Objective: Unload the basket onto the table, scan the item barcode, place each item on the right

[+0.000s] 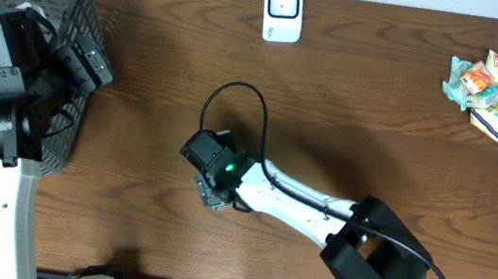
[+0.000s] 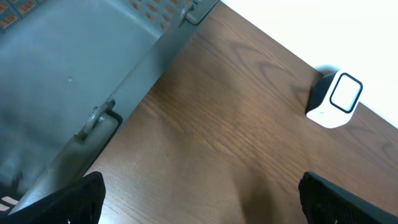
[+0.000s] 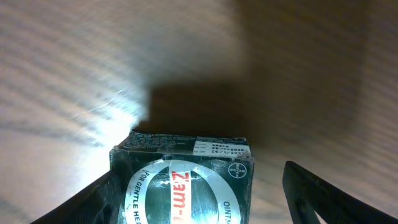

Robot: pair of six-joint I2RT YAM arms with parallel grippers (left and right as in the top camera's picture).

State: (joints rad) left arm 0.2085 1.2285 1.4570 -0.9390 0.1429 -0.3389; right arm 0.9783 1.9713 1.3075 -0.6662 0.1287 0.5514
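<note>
Holds left gripper (image 2: 199, 202) jaws spread wide with nothing between them, hovering over the grey basket (image 2: 74, 74) near its right edge. Carries that left arm raised at the table's left side, wrist angled out toward the white scanner (image 2: 334, 99) at the far edge. Stretches the right arm low from the near right corner to mid-table, forearm almost flat, wrist bent downward. Straddles the dark green box (image 3: 186, 180) with right gripper (image 1: 211, 188) jaws parted: one finger (image 3: 81, 199) just beside the box's edge, the other (image 3: 329, 193) clearly apart from it, so no clamp. Places the box mid-table beneath that gripper, round red-lettered label facing the wrist camera, well apart from the scanner. Has crumpled snack packets (image 1: 488, 88) at the far right.
</note>
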